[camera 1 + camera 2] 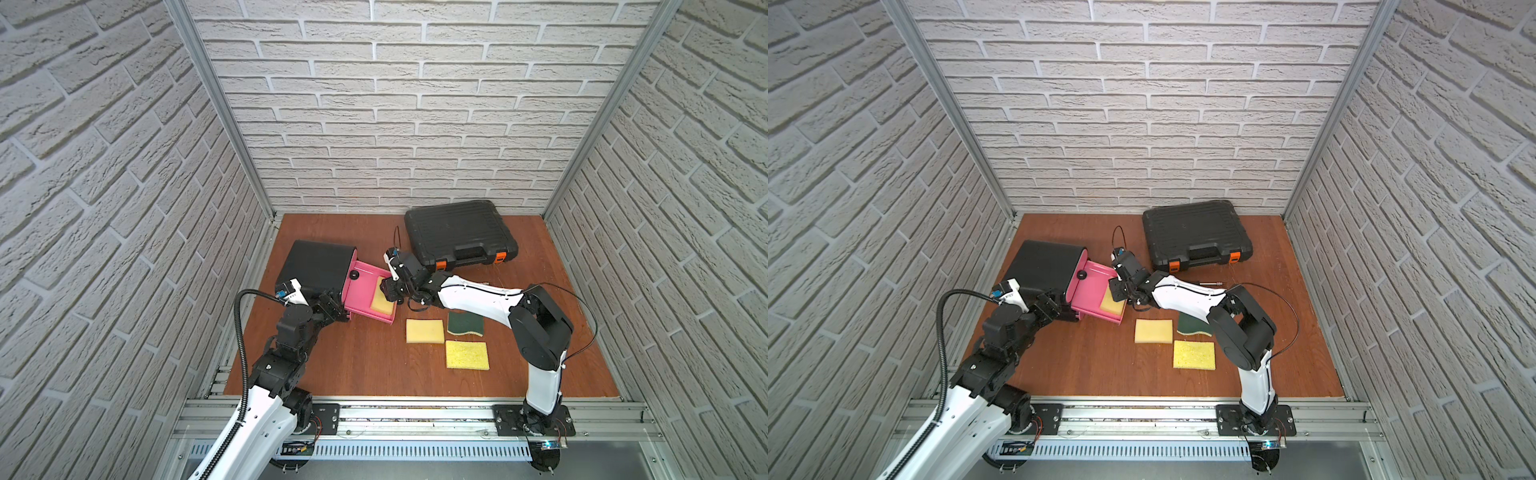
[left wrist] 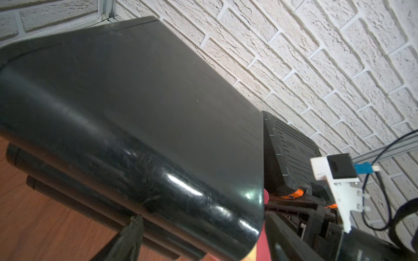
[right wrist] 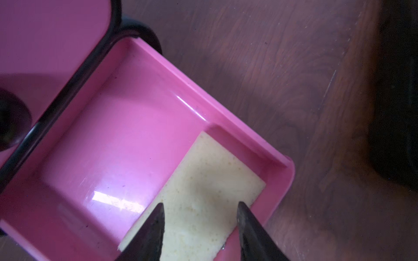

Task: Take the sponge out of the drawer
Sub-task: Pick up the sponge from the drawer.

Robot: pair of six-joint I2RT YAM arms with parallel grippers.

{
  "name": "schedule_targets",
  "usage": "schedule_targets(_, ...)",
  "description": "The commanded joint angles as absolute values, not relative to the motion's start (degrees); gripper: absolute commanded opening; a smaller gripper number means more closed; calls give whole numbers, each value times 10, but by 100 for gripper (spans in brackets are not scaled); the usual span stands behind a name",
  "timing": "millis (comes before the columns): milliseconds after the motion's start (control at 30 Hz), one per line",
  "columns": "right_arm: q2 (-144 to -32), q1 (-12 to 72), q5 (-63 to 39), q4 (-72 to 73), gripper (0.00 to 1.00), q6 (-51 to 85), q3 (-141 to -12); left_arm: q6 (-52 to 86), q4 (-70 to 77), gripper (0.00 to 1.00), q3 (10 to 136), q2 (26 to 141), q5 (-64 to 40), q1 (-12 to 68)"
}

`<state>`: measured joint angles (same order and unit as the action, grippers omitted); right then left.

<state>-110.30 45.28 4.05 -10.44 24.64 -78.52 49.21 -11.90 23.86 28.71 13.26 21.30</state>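
Note:
A pink drawer [image 1: 360, 291] [image 3: 124, 135] stands pulled out of a black cabinet [image 1: 316, 262] [image 2: 135, 101] at the table's left. One pale yellow sponge [image 1: 381, 303] [image 1: 1112, 306] [image 3: 203, 180] lies flat in the drawer's front corner. My right gripper [image 1: 389, 291] [image 3: 200, 205] hangs just over that sponge, jaws open, one fingertip near each long side of it. My left gripper [image 1: 332, 309] is pressed at the cabinet's near front corner. Its jaws stand wide with the corner between them. They do not clamp it.
Three more sponges lie on the table right of the drawer: pale yellow [image 1: 424, 331], green-topped [image 1: 465, 324], bright yellow [image 1: 466, 354]. A closed black tool case [image 1: 457, 232] with orange latches sits at the back. Brick-patterned walls enclose three sides.

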Motion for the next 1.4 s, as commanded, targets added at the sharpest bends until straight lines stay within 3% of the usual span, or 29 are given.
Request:
schedule_targets(0, -1111, 463, 59, -114, 54, 265, -806, 489, -95, 86, 241, 279, 120, 228)
schedule_targets(300, -1166, 472, 74, -143, 58, 276, -858, 456, -100, 91, 263, 271, 145, 277)
schedule_targets(1033, -1243, 482, 109, -214, 57, 313, -951, 448, -116, 91, 270, 258, 153, 283)
schedule_targets(1100, -1248, 482, 110, -217, 52, 313, -954, 447, -116, 91, 271, 258, 152, 283)
schedule_targets(1267, -1248, 483, 103, -208, 17, 309, -952, 447, -120, 91, 272, 253, 154, 284)
schedule_targets(1367, -1240, 483, 67, -173, 6, 294, -935, 447, -121, 91, 274, 251, 154, 284)
